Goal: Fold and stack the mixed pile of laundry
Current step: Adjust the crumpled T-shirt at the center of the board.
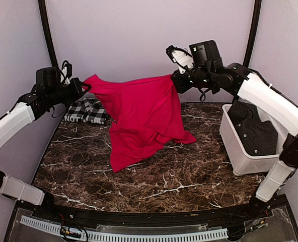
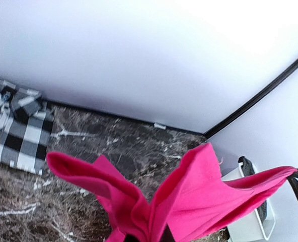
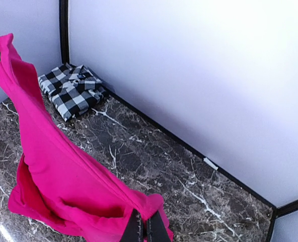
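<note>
The plain red garment (image 1: 141, 113) hangs stretched in the air between my two grippers, its lower folds resting on the marble table (image 1: 189, 171). My left gripper (image 1: 82, 86) is shut on its left upper corner; in the left wrist view the red cloth (image 2: 189, 196) bunches out from the jaws at the bottom edge. My right gripper (image 1: 175, 80) is shut on the right upper corner, and its black fingertips (image 3: 156, 229) pinch red cloth (image 3: 53, 166). The black-and-white checked garment (image 1: 87, 110) lies folded at the back left by the wall (image 2: 15, 133) (image 3: 71, 91).
A white plastic bin (image 1: 247, 146) with dark cloth inside stands at the table's right side, under my right arm. Purple walls with black corner posts close in the back and sides. The table's front edge curves near the arm bases.
</note>
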